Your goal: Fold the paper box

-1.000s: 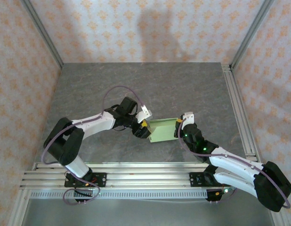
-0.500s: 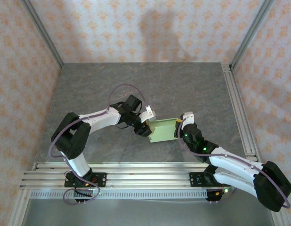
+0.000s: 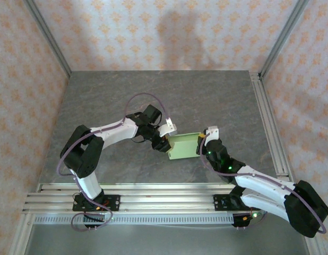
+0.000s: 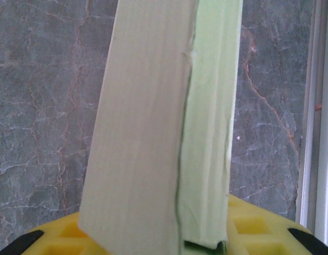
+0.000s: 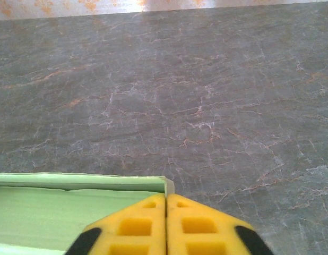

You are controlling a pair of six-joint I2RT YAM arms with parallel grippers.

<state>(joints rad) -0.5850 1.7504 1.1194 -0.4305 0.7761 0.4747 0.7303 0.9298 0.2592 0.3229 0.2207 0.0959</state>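
Green paper box (image 3: pixel 183 147) between both arms' fingers (image 3: pixel 164 144)

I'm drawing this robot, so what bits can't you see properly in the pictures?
Left wrist view: the paper box covers the left pincer's gap, so open or shut is unclear.
Right wrist view: the right pincer's pads touch; any paper between them is hidden.
Top view: the box's flaps and folds are too small, partly under both arms.

Paper box (image 3: pixel 183 147) pale green — table (image 3: pixel 153 95) grey, veined — walls (image 3: pixel 153 32) orange-patterned.
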